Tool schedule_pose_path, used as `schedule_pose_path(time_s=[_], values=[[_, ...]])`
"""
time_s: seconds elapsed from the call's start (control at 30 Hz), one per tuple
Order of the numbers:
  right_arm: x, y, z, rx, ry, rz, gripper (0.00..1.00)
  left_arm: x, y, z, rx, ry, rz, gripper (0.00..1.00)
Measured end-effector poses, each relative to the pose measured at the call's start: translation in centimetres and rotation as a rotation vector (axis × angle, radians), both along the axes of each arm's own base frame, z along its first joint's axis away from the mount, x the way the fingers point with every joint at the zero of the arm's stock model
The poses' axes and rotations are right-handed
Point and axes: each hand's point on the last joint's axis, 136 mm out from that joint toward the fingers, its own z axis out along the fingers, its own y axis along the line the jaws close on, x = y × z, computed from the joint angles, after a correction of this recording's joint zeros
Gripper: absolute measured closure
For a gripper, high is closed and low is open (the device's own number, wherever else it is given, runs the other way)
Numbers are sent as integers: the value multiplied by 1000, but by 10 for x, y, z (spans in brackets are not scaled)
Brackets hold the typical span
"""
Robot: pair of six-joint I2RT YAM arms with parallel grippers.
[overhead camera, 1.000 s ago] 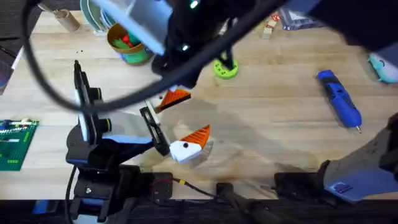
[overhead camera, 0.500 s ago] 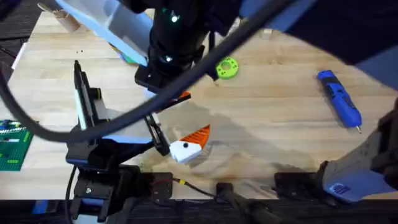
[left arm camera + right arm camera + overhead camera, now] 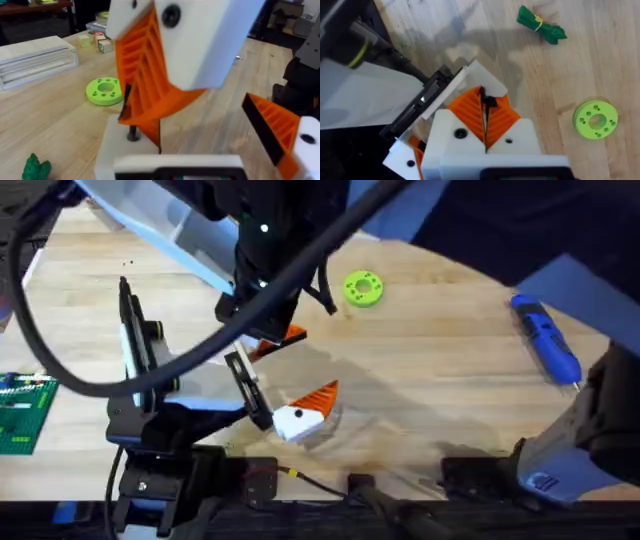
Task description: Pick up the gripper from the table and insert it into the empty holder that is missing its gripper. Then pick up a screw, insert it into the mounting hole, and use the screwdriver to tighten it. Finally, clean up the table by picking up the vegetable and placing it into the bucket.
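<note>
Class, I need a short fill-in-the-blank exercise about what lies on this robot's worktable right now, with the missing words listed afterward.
1. The pen-shaped screwdriver lying on the table is coloured ____.
2. The round lime-green disc has a ____ through its centre.
3. The table top is made of ____.
4. The leafy vegetable is dark ____.

Missing words: blue; hole; wood; green

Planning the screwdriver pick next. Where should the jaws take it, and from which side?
Grip the blue screwdriver across its thick barrel, mid-length, coming from above. It lies flat on the table, metal tip toward the near edge, with open wood on both long sides for the jaws.
</note>
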Motion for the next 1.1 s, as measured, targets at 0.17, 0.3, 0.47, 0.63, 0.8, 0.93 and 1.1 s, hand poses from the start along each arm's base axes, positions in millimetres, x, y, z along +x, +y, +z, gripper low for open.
schedule_pose_path(time_s=[0.17, 0.3, 0.47, 0.63, 0.8, 0.93, 1.1], values=[[-2, -1, -1, -4, 11, 0, 994, 0, 0, 0, 0, 0, 0, 7], [-4, -3, -1, -12, 19, 0, 994, 0, 0, 0, 0, 0, 0, 8], [-4, -4, -2, -14, 21, 0, 994, 0, 0, 0, 0, 0, 0, 8], [-4, -3, 1, -8, 19, 1, 994, 0, 0, 0, 0, -1, -2, 7], [-5, -3, 1, -9, 22, 2, 994, 0, 0, 0, 0, -1, -3, 7], [-6, -5, 1, -14, 25, 2, 994, 0, 0, 0, 0, -1, -3, 7], [-6, -6, 0, -18, 28, 2, 994, 0, 0, 0, 0, -1, -3, 7]])
